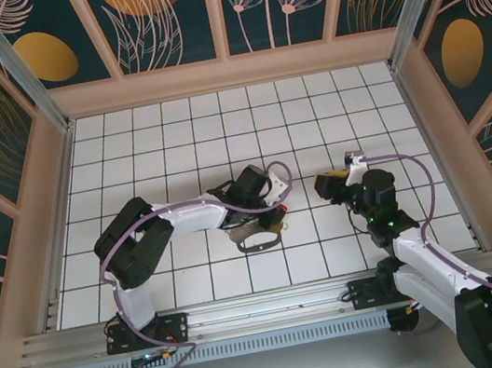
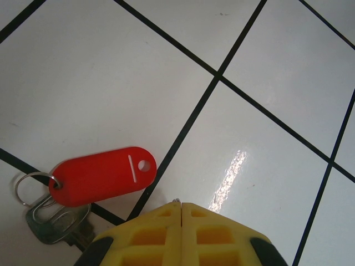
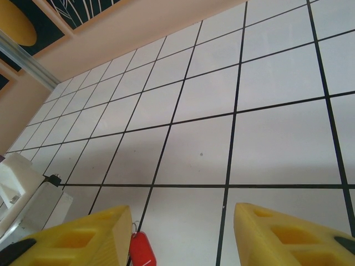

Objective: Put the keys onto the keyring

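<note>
The left wrist view gives the detail. The left tool is closed, yellow pads meeting. Just ahead of its tip and to the left, on the white tiled surface, lie the keys: a grey blade under a red oval tag on a small silver ring. Overhead, these shrink to a red speck beside that tool. That view adds the keyring, a dark loop just on the tool's base side. The right tool stands open and empty, with the tag visible ahead of it.
</note>
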